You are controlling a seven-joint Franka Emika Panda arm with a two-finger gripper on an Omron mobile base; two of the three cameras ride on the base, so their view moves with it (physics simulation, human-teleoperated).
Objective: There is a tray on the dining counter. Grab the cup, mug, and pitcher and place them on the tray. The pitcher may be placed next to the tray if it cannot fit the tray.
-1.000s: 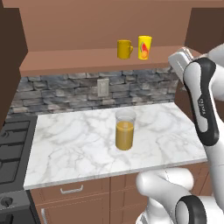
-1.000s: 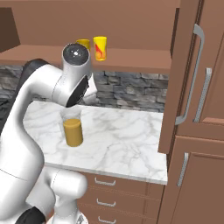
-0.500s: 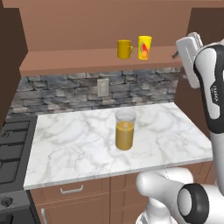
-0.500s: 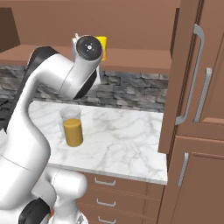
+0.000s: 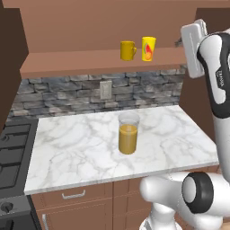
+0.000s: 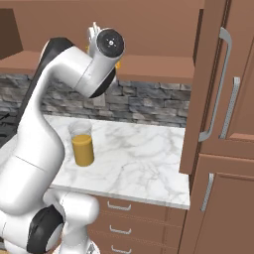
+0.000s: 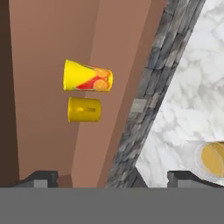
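The yellow handled mug (image 5: 127, 50) and the taller yellow cup (image 5: 148, 48) with its red-orange mark stand side by side on a wooden shelf (image 5: 81, 62). Below them, the glass pitcher (image 5: 128, 133) of orange juice stands upright on the marble kitchen counter (image 5: 76, 152). My gripper (image 5: 179, 42) hovers open at shelf height, to the right of the cup and apart from it. In the hand view the cup (image 7: 87, 77) and mug (image 7: 84, 109) lie ahead between my open gripper's (image 7: 113, 178) tips, and the pitcher (image 7: 211, 159) is at the lower right. The tray and the dining counter are out of view.
A black stove (image 5: 11, 152) borders the counter on the left. A stone backsplash with a wall outlet (image 5: 105, 90) runs under the shelf. A tall wooden cabinet with metal handles (image 6: 218, 89) stands at the right, and drawers (image 6: 124, 223) sit below the counter.
The arm has lifted the hand from below the shelf up to shelf level beside the cup. The cup, mug and pitcher have not moved.
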